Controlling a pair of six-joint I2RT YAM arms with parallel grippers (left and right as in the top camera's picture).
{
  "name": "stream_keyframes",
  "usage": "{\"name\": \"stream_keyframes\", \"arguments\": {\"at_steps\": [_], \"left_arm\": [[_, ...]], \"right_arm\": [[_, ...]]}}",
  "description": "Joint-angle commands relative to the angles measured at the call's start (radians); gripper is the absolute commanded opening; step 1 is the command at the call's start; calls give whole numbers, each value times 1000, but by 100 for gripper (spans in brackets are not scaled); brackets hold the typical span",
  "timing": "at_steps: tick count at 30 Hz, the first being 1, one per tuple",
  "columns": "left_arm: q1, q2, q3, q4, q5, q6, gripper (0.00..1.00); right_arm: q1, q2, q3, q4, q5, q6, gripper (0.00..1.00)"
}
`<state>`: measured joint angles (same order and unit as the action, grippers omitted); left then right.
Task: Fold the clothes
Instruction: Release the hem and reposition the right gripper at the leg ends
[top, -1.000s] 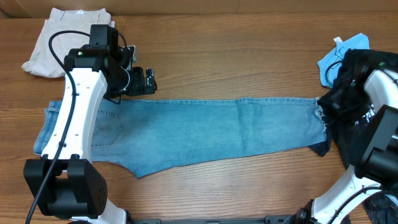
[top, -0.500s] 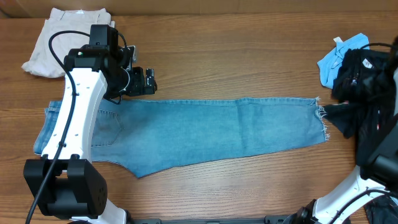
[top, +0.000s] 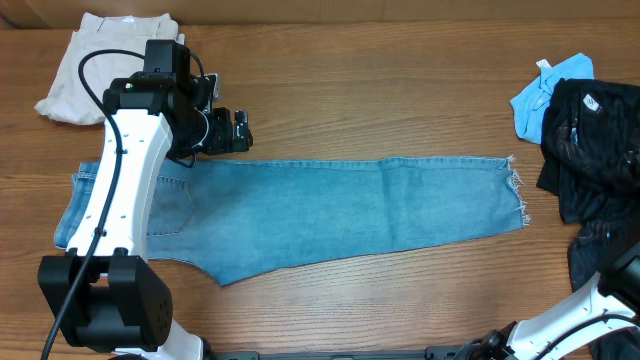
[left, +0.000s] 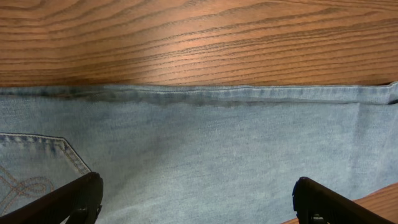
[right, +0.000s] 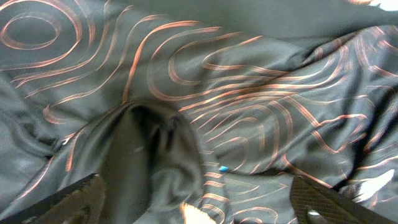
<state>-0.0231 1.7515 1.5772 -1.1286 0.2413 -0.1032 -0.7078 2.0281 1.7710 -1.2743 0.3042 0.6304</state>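
Denim takes the middle of the tabletop (top: 380, 90): the jeans (top: 330, 215) lie flat, waist toward 9 o'clock and frayed hem (top: 517, 195) toward 3 o'clock. Their 12 o'clock edge runs straight with wide bare wood beyond it. The 6 o'clock edge slants, with a narrower strip of wood below. The hem stops just short of the black garments (top: 595, 140) heaped at 3 o'clock, with only a thin gap between them. A blue cloth (top: 535, 95) touches that heap on its 10 o'clock side. Cream trousers (top: 95, 60) sit at 10 o'clock, apart from the denim.

My left end effector (top: 232, 131) hangs over wood just on the 12 o'clock side of the jeans' edge, near the waist. Overhead I cannot read its fingers; the left wrist view shows them (left: 74, 199) spread wide above the denim. That view also shows a back pocket (left: 31, 162) with curled stitching, only a faint outline from above. I cannot pick out the right end effector (right: 199, 208) overhead; its wrist view shows fingers (right: 74, 199) spread over black fabric with copper swirl lines.

The denim is light blue, paler through the middle of the leg, and mostly smooth.
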Motion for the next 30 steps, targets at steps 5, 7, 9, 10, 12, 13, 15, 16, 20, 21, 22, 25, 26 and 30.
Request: {"name": "stream_keyframes", "arguments": {"at_steps": [5, 7, 9, 10, 12, 13, 15, 16, 20, 21, 22, 25, 26, 30], "left_arm": [[-4, -6, -6, 7, -9, 10, 100], [-4, -6, -6, 11, -8, 10, 100], [-4, -6, -6, 13, -8, 10, 100], [-4, -6, -6, 13, -8, 10, 100], [-4, -6, -6, 13, -8, 10, 100], [-4, -6, -7, 13, -8, 10, 100], [-4, -6, -14, 19, -8, 9, 100], [-4, -6, -20, 24, -8, 9, 100], [-4, -6, -62, 47, -8, -6, 100], [-4, -6, -78, 55, -7, -9, 100], [-4, -6, -93, 62, -6, -9, 100], [-4, -6, -138, 84, -6, -9, 100], [-4, -6, -156, 93, -6, -9, 100], [-3, -6, -192, 121, -6, -9, 100]], "right_arm": [[21, -14, 31, 13, -422, -227, 91], [29, -14, 31, -12, -542, -307, 91], [43, -14, 28, -56, -599, -354, 90], [51, -14, 25, -76, -602, -372, 90], [77, -14, 10, -103, -602, -428, 90], [92, -14, 0, -104, -602, -452, 90], [122, -14, -19, -96, -601, -478, 91], [137, -14, -27, -93, -596, -485, 92], [201, -14, -83, -38, -517, -486, 91], [215, -14, -101, -13, -469, -485, 91], [226, -14, -117, 8, -414, -485, 91], [237, -13, -146, 20, -359, -477, 91], [237, -13, -158, 14, -373, -478, 92], [235, -13, -198, 22, -388, -521, 92]]}}
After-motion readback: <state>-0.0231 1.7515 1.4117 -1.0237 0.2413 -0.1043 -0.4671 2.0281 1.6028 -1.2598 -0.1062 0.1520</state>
